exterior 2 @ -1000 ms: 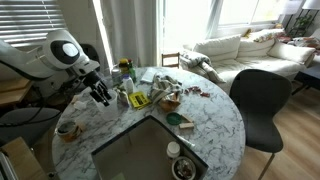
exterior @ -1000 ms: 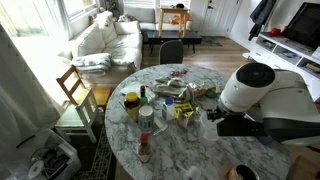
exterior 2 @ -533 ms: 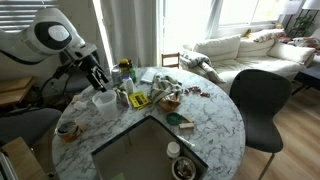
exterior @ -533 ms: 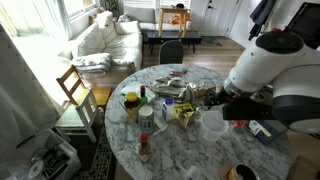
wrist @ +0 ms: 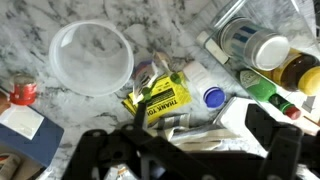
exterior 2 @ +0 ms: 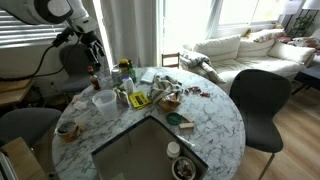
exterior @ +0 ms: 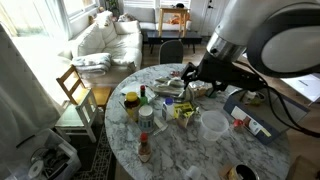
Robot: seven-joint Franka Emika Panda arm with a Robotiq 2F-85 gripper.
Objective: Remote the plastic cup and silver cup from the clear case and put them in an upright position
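An open, empty gripper (wrist: 183, 140) hangs high above a cluttered marble desk (exterior: 190, 152). The clear case (wrist: 92, 57) sits mouth-up on the desk, below the gripper and off to one side, toward the upper left in the wrist view. It looks empty.

The desk (wrist: 150, 22) is showing a white marble pattern with grey veins. The round tub (wrist: 92, 57) is looking milky and half clear, so the marble is shining through it. Beside it a packet (wrist: 162, 98) is showing bright yellow with black letters, and a bottle cap (wrist: 213, 97) is showing blue. A bottle (wrist: 268, 93) is looking green with a red cap. The claw (wrist: 188, 150) is appearing black. In an exterior view the tray (exterior 2: 128, 156) is looking grey, the sofa (exterior 2: 240, 45) cream, and the chair (exterior 2: 262, 100) black.
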